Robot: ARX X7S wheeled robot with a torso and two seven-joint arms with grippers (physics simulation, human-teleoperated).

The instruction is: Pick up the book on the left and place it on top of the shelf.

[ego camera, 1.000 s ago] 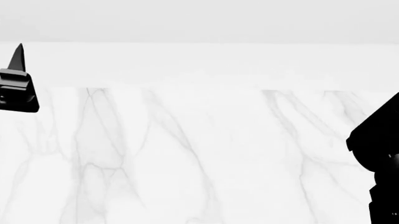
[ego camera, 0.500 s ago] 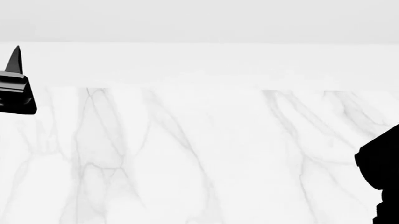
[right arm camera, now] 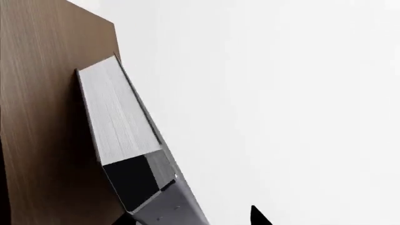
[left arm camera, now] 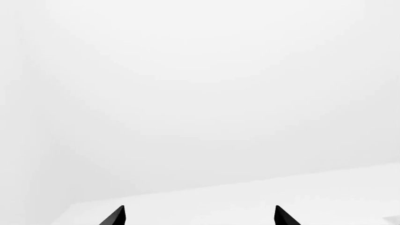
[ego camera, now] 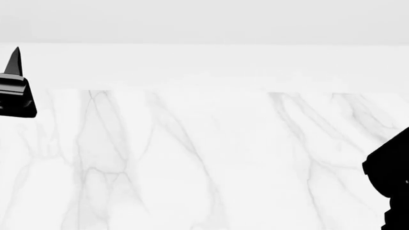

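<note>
Lower now, right arm point(ego camera: 391, 182); book point(right arm camera: 122, 136) against shelf point(right arm camera: 37, 117).

All three pictures are very bright and evenly lit, with no clear light direction. In the head view the marble worktop point(ego camera: 204, 158) is nearly washed out, its grey veins faint, and the black arm parts show as flat silhouettes with no detail. The left wrist view is almost pure white, with only soft grey shading. In the right wrist view the brown shelf point(right arm camera: 37, 117) and the book point(right arm camera: 119, 126) are visible, a dim shadow between them. Some blur and edge distortion shows there
</note>
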